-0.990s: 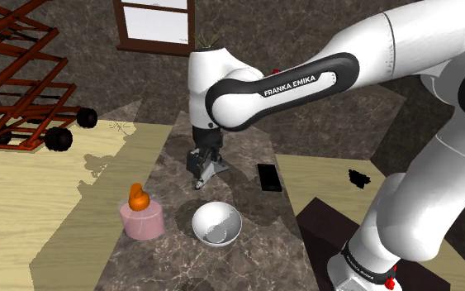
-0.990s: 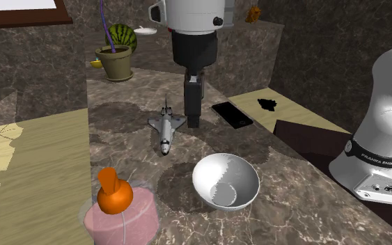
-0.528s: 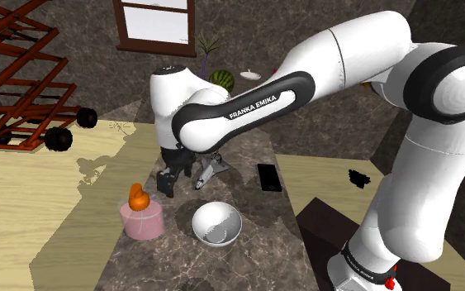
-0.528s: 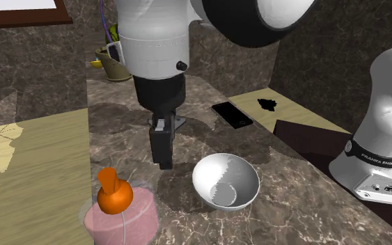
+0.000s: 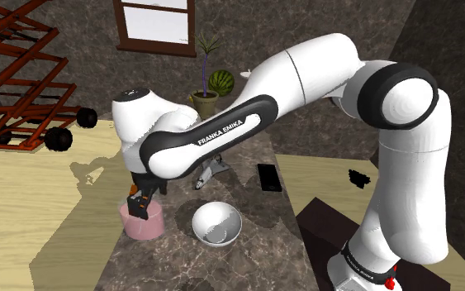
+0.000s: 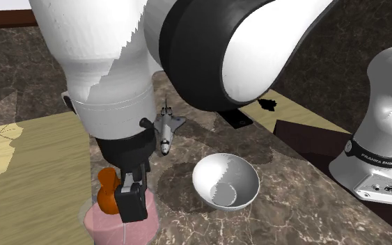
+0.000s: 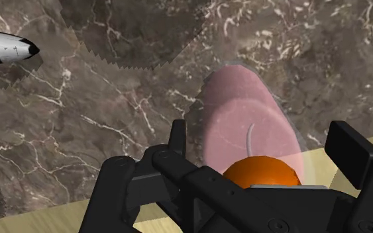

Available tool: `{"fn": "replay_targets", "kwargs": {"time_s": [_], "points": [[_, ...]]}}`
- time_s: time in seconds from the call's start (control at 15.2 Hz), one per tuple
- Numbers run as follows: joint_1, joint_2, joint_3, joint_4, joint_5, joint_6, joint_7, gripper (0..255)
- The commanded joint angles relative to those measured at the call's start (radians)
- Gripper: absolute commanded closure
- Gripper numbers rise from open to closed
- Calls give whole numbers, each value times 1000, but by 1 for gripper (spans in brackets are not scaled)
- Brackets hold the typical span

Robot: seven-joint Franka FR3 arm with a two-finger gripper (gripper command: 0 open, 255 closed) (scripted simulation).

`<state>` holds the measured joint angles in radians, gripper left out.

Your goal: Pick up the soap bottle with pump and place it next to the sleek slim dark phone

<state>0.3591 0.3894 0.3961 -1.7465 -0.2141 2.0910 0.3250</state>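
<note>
The soap bottle [image 5: 146, 224] is a squat pink body with an orange pump [image 6: 104, 194], standing near the marble counter's edge. My gripper [image 5: 142, 203] hangs right over it and is open. In the wrist view the gripper [image 7: 264, 144] has its fingers [image 7: 349, 148] apart on either side of the orange pump [image 7: 261, 171], with the pink body [image 7: 241, 119] beyond them; nothing is clasped. From the second exterior view the gripper [image 6: 131, 203] covers part of the bottle [image 6: 111, 224]. The slim dark phone [image 5: 269, 177] lies flat farther along the counter, partly behind my arm [image 6: 237, 120].
A white bowl [image 5: 216, 223] sits close beside the bottle, also [image 6: 225, 182]. A toy space shuttle [image 6: 165, 129] lies behind the bowl, left of the phone. A potted plant [image 5: 205, 93] and a watermelon [image 5: 220, 81] stand at the back. A red frame [image 5: 16, 74] stands far left.
My arm has swung from above the toy shuttle toward the shoulder view's left and come down over the soap bottle. The gripper stayed open throughout.
</note>
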Motion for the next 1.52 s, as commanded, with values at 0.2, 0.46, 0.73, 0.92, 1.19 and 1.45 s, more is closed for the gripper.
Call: {"fn": "replay_targets", "kwargs": {"time_s": [0.2,0.46,0.73,0.92,1.19,1.45], "points": [[6,36,-8,-17,-19,51,10,0],[7,47,-11,-25,-25,68,13,0],[7,47,-11,-25,-25,68,13,0],[7,47,-11,-25,-25,68,13,255],[7,47,-11,-24,-25,67,13,255],[7,47,-11,-25,-25,68,14,255]]}}
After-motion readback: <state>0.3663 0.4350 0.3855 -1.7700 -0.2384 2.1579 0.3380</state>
